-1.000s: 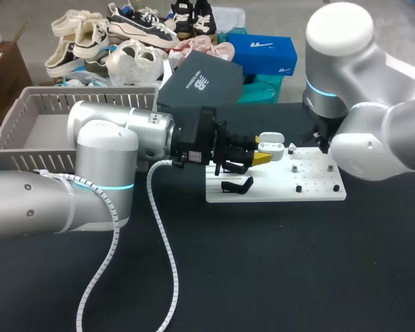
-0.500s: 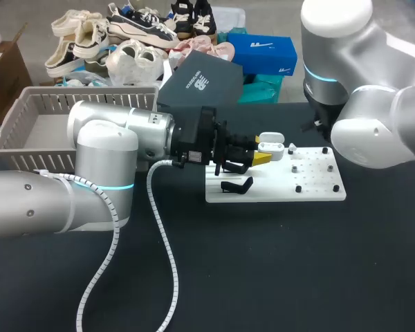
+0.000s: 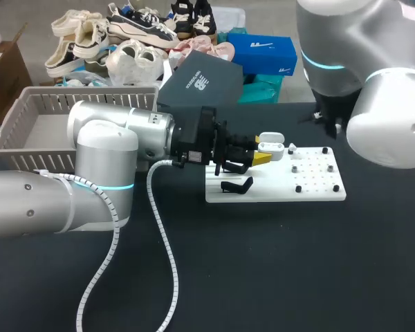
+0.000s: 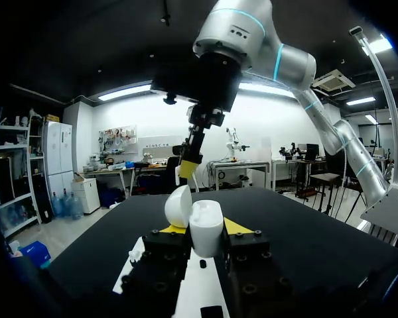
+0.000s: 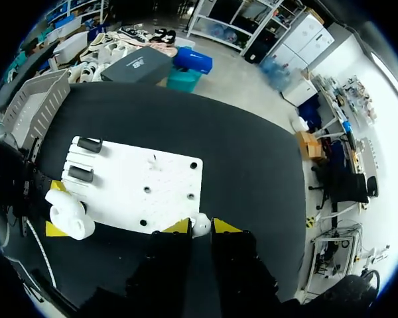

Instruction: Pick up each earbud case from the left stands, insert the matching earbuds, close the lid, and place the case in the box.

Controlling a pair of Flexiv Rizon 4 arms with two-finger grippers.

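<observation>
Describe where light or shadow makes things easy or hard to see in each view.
Head view: the white board stands bright on the black table. Left wrist view: the white earbud case is well lit, held in the dark left gripper. Right wrist view: the right gripper is a dark mass; only its yellow tips and the earbud between them show.

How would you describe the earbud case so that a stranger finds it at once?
On the black table lies a white board. Above it, the left gripper holds the earbud case between its yellow tips. It is the only white, rounded thing there with an open lid.
</observation>
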